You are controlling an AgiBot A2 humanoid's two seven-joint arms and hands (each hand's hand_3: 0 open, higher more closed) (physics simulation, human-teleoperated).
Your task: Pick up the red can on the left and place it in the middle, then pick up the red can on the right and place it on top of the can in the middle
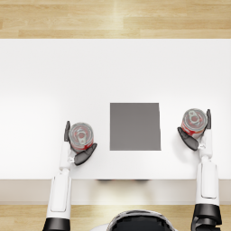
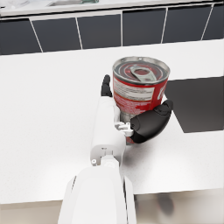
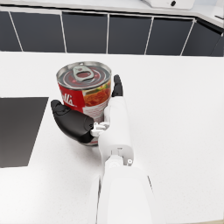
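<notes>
Red left can (image 1: 81, 136) gripped by left hand (image 1: 76, 146) | right can (image 1: 194, 121) gripped by right hand (image 1: 197, 134) | grey mat (image 1: 135, 126) between

A big white desk (image 1: 54, 76) sits on a wood floor (image 1: 113, 18). A flat gray square mat (image 1: 135, 126) lies on it. Dark cabinets (image 3: 83, 33) stand behind.

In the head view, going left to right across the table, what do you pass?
Dark left hand around an upright red tin can with a pull-tab lid → flat dark grey square mat → second red tin can, cupped by the dark right hand.
</notes>
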